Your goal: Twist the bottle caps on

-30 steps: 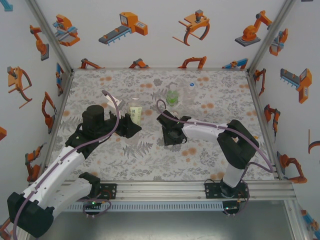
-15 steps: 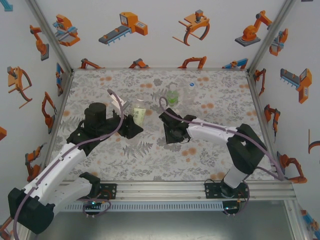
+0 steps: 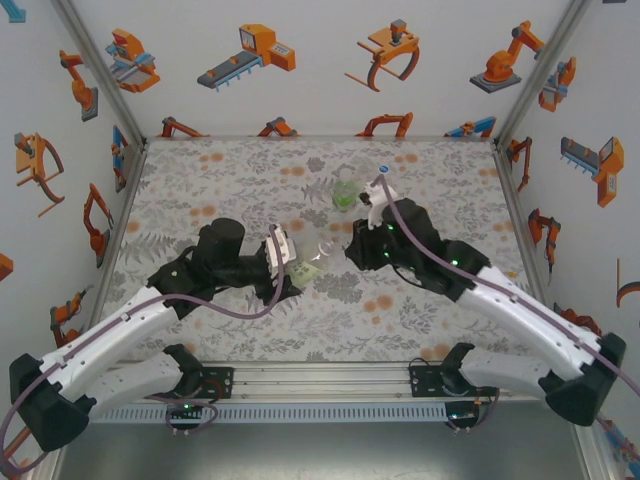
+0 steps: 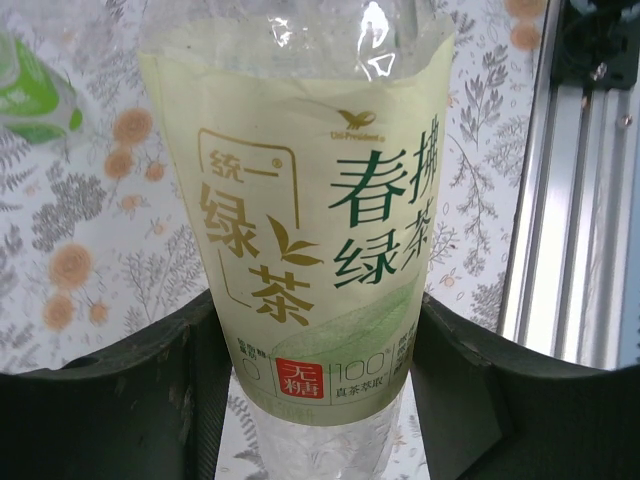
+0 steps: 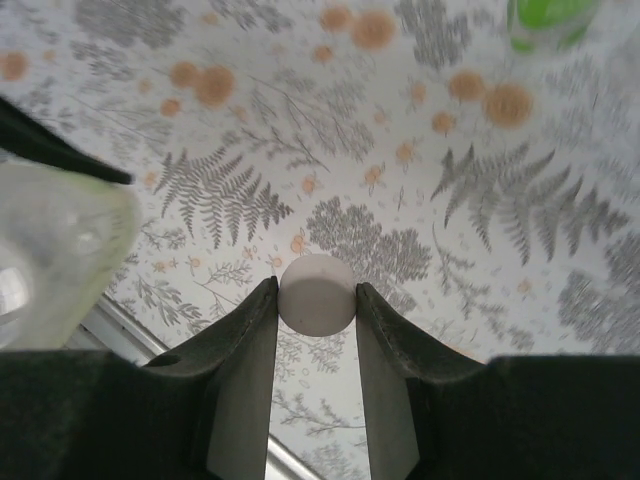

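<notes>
The bottle (image 4: 310, 200) with the pale yellow label sits between the dark jaws of my left gripper (image 4: 315, 320), which is shut on its lower half. From above, this bottle (image 3: 309, 267) is tilted over the table's middle, with the left gripper (image 3: 288, 272) on its left. My right gripper (image 5: 317, 292) is shut on a small white bottle cap (image 5: 317, 293), pinched at the fingertips above the patterned table. Seen from above, the right gripper (image 3: 352, 250) hangs just right of the bottle's neck. The bottle (image 5: 55, 250) shows blurred at the left of the right wrist view.
A green-labelled bottle (image 3: 345, 194) stands at the back centre, with a clear bottle topped by a blue cap (image 3: 384, 170) just to its right. An aluminium rail (image 3: 320, 378) runs along the near edge. Enclosure walls close off the sides and back.
The left arm has carried the yellow-labelled bottle right and nearer, tilting it. The right arm has swung round and brought the white cap up beside the bottle's neck.
</notes>
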